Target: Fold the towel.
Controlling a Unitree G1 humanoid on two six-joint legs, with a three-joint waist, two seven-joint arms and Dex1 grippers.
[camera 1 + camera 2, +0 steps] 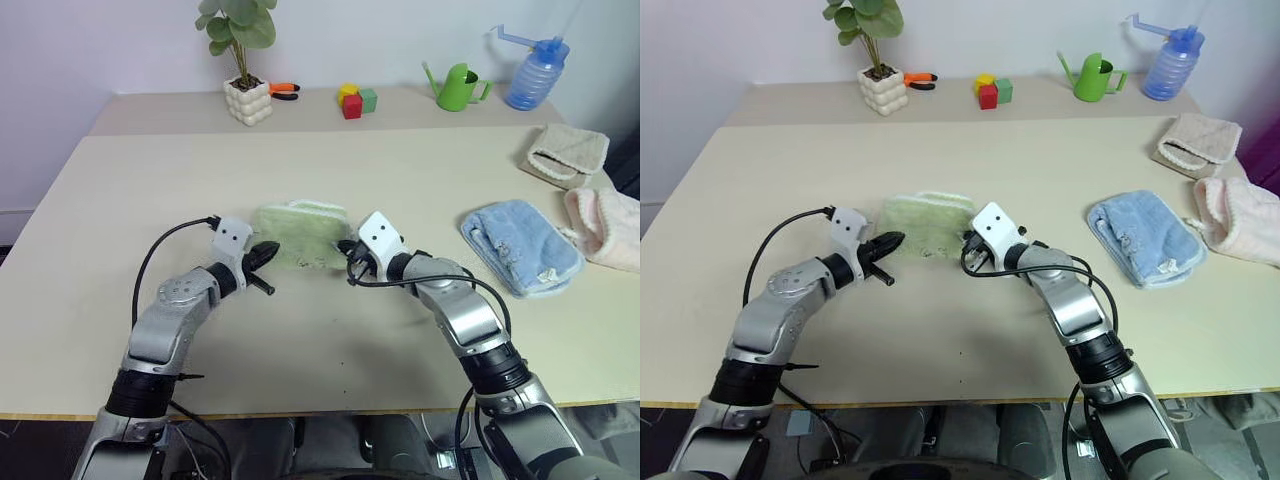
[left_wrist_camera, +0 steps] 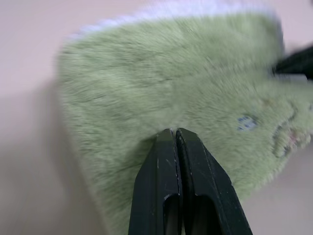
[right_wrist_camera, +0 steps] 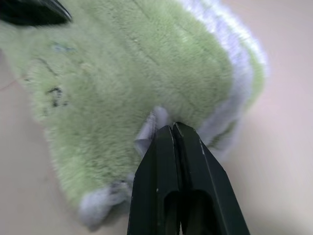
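The towel (image 1: 300, 232), light green terry with a whitish edge, lies folded into a small rectangle at the middle of the table (image 1: 120, 200). My left gripper (image 1: 268, 252) is at its near left corner, with its shut tips pressed into the pile, which puckers around them (image 2: 175, 131). At the near right corner, my right gripper (image 1: 350, 250) is also shut, and a bunched bit of white hem sits at its tips (image 3: 171, 126). A small dark embroidered mark (image 3: 55, 95) shows on the towel's top face.
A light blue towel (image 1: 520, 245), a pink cloth (image 1: 608, 225) and a beige folded cloth (image 1: 565, 152) lie on the right. Along the far edge stand a potted plant (image 1: 248, 100), coloured blocks (image 1: 355, 100), a green watering can (image 1: 458, 88) and a blue spray bottle (image 1: 535, 75).
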